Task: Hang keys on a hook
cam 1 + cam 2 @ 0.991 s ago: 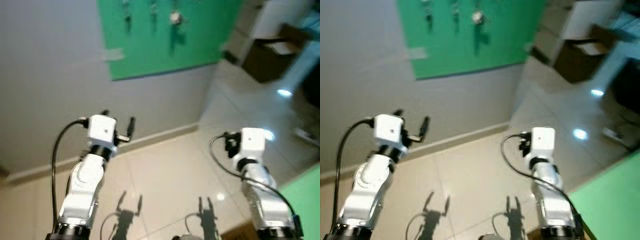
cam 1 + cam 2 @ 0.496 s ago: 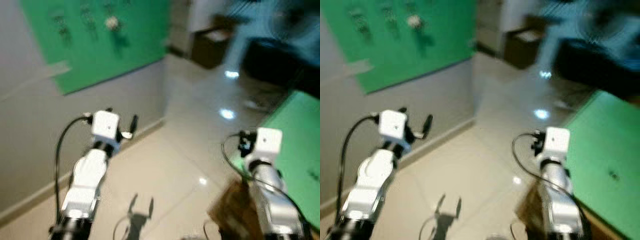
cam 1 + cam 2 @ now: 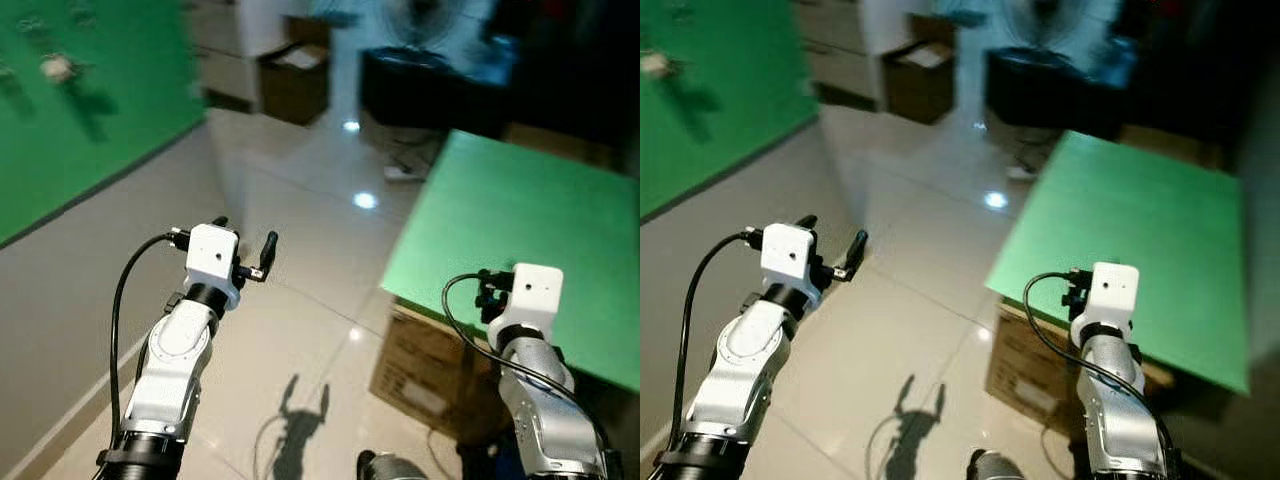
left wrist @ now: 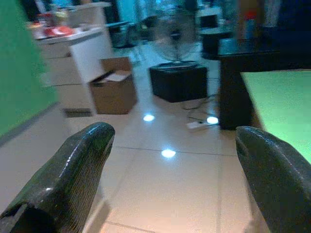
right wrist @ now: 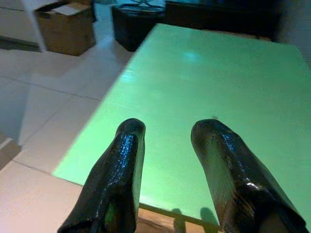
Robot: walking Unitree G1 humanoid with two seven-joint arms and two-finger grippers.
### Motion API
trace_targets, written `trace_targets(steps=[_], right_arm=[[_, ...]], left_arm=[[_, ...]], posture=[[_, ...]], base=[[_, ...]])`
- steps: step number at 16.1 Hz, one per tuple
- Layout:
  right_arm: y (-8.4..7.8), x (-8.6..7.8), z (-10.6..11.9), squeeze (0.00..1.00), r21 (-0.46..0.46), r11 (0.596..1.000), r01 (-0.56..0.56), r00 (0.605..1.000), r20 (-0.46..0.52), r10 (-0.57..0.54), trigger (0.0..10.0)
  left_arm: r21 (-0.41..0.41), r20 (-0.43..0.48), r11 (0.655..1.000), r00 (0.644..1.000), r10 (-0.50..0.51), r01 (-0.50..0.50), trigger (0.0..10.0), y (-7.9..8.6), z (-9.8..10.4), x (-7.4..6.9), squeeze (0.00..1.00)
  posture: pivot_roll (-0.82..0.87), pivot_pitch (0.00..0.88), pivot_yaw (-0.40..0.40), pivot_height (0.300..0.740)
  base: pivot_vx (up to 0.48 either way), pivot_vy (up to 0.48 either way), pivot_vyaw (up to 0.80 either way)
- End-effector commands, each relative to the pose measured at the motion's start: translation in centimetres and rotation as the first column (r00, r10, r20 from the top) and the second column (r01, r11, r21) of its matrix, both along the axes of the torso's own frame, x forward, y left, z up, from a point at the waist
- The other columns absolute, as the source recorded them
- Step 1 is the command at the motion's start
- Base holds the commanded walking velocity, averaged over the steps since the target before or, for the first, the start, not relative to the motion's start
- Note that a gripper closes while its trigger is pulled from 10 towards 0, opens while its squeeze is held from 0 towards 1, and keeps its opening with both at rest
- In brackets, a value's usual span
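No keys are held: the left claw [image 4: 170,184] and right claw [image 5: 167,179] are spread, empty, near the green bench [image 3: 520,210]; everything remains undone.

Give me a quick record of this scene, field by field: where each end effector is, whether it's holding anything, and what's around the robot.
left end effector: raised over the tiled floor, fingers apart, holding nothing
right end effector: open, holding nothing, aimed over the green table
wall board: green board on the robot's left, small items hanging on it, too blurred to identify
under the table: cardboard box
background: open cardboard box, fan on a dark stand
keys: no keys in either end effector
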State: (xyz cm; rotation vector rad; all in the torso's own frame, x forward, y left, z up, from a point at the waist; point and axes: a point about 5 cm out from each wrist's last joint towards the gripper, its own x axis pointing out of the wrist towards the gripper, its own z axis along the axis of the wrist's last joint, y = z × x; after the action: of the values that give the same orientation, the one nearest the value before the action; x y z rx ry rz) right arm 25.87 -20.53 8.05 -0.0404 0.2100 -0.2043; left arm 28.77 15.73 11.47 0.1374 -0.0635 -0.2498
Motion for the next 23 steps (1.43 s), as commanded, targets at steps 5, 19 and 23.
trace_targets(steps=[5, 19, 23], right_arm=[[-0.2, 0.2, 1.0, 0.0, -0.063, 0.998, -0.031, 0.998, 0.054, 0.034, 10.0], [1.5, 0.3, 2.0, 0.0, -0.068, 0.981, -0.182, 0.972, 0.14, 0.191, 10.0], [1.5, 0.2, 2.0, 0.0, -0.063, 0.982, -0.176, 0.973, 0.144, 0.183, 10.0]], left_arm=[[-0.02, 0.002, 0.999, 0.999, -0.041, 0.041, 10.0, 0.2, 0.1, -0.3, 0.0], [-0.021, -0.038, 0.996, 0.995, -0.091, 0.091, 10.0, 0.0, -1.1, -1.4, 0.0], [-0.019, -0.037, 0.994, 0.994, -0.107, 0.106, 10.0, -0.3, -1.1, -1.2, 0.0]], posture=[[-0.12, 0.0, 0.058, 0.74], [-0.12, 0.0, 0.033, 0.74], [-0.12, 0.0, 0.037, 0.74]], base=[[0.108, 0.0, -0.64], [0.294, 0.0, -0.34], [0.302, 0.0, -0.8]])
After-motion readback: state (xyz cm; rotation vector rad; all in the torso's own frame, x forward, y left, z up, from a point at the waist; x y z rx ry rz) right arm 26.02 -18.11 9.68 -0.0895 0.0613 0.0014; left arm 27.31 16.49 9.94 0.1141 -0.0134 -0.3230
